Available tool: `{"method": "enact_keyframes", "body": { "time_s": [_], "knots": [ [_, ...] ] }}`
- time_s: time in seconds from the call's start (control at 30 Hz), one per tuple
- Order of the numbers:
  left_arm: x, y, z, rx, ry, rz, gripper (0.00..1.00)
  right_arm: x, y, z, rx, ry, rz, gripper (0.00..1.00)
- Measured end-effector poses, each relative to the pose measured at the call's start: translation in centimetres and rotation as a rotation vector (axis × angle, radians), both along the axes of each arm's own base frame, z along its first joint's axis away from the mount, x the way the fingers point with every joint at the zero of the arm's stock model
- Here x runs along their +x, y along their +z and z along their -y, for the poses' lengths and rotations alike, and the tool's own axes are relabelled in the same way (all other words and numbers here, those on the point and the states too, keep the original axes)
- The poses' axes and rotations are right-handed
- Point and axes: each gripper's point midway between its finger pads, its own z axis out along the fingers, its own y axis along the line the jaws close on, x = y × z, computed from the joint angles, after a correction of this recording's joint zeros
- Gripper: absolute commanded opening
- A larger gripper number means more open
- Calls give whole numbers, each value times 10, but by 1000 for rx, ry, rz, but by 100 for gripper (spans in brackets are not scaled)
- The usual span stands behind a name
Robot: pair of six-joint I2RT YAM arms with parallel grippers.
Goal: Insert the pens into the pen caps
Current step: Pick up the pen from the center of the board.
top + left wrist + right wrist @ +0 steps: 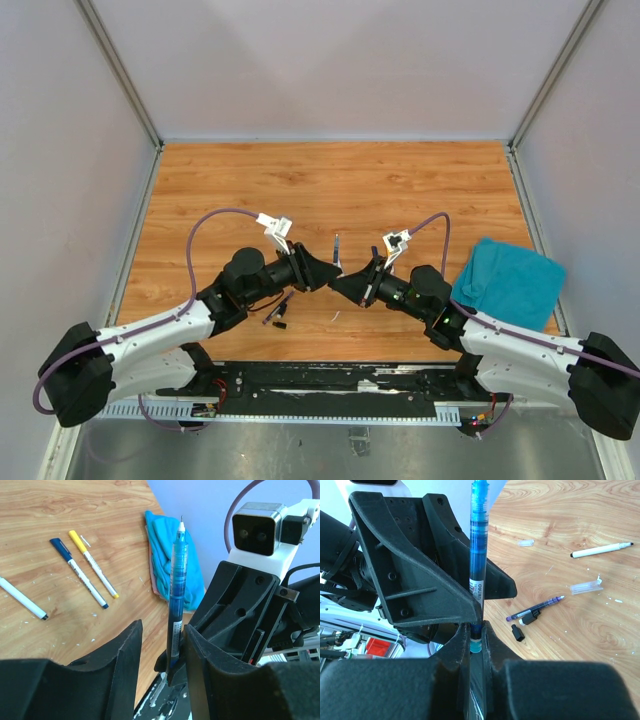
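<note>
White arm links [150, 335], black joints [245, 270] and fingers [122, 665] — purple cables [200, 225].

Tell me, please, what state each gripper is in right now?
Left gripper: open, straddling the blue pen.
Right gripper: closed on the blue pen.

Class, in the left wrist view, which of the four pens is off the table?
The translucent blue pen, upright between the fingers; the yellow-capped pen, blue-capped pen and black-tipped white pen lie flat on the table.
</note>
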Motion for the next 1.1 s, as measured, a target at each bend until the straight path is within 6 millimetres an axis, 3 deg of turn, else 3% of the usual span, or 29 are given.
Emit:
{"method": "enact_keyframes", "body": {
  "time_s": [0.4, 0.6, 0.73, 0.9, 1.1],
  "knots": [
    [-3, 0, 5, 3, -28, 18, 14, 0, -2, -4, -10, 15, -8, 3],
    [-4, 0, 2, 10, -22, 20, 2, 0, -2, -4, -20, 18, -1, 27],
    [-1, 0, -6, 53, 16, 35, 0, 2, 0, -2, -47, 8, 27, 46],
    [8, 10, -14, 129, 66, 70, 0, 5, 0, 6, -109, -14, 73, 55],
    [20, 40, -32, 238, 141, 141, 1, 11, -9, 27, -227, -80, 133, 66]
  ]
}}
